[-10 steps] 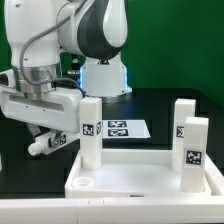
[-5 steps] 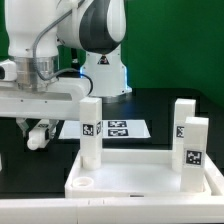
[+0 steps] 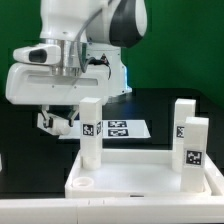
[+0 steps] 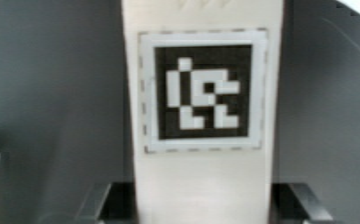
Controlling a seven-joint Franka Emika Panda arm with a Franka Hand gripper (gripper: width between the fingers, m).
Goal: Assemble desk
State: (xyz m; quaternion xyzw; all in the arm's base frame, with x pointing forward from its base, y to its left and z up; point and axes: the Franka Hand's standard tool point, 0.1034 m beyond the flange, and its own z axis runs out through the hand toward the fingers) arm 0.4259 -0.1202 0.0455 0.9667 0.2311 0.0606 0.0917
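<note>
The white desk tabletop [image 3: 140, 172] lies at the front, rim up. Three white tagged legs stand upright in its corner sockets: one at the exterior view's left [image 3: 90, 135] and two at its right [image 3: 183, 118] [image 3: 195, 150]. The near left socket [image 3: 84, 183] is open. My gripper [image 3: 57, 118] hangs above the table, left of the tabletop, shut on a fourth white leg [image 3: 60, 122] that it holds in the air. In the wrist view this leg [image 4: 198, 90] fills the middle with its tag facing the camera, and dark fingers [image 4: 115, 200] press it on both sides.
The marker board [image 3: 127, 128] lies flat on the black table behind the tabletop. The robot base [image 3: 105, 75] stands at the back before a green wall.
The arm has risen and swung, carrying the held leg up and toward the exterior view's right. The tabletop and its three standing legs have not moved.
</note>
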